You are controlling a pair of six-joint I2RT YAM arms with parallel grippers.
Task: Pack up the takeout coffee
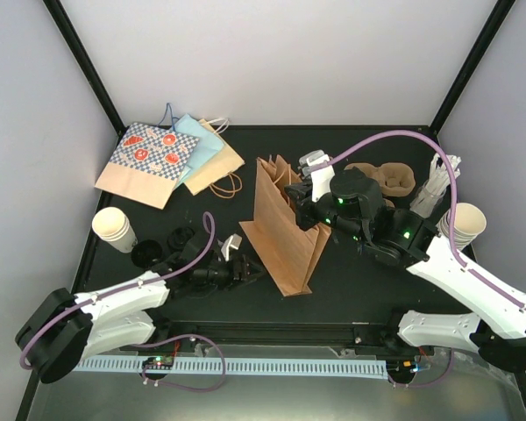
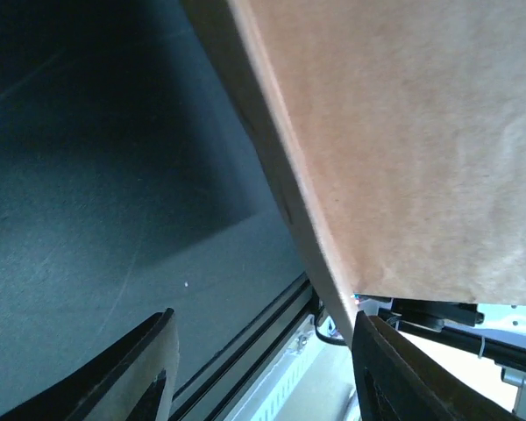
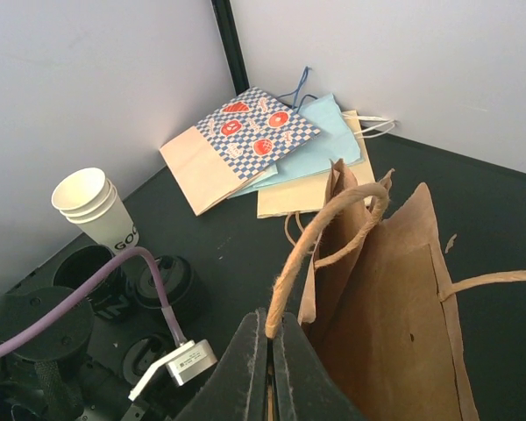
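- The right gripper (image 3: 270,326) is clamped on the twine handle (image 3: 333,219) of the brown paper bag (image 1: 285,237), apparently to hold the bag upright with its mouth accessible. Its arm reaches in from the bag's right.
- The left gripper (image 2: 263,329) sits low at the bag's near-left base, jaws apart and empty, probably to brace that side.
- The cups (image 1: 114,230) and lids (image 1: 162,248) stand left of the bag and the carrier (image 1: 393,180) right of it, all outside it.

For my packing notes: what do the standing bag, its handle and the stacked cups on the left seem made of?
Standing bag: brown kraft paper, matte, with sharp creases.
Handle: probably twisted paper cord; spiral fibrous strands show.
Stacked cups: likely paper, cream, smooth; thin rolled rims.
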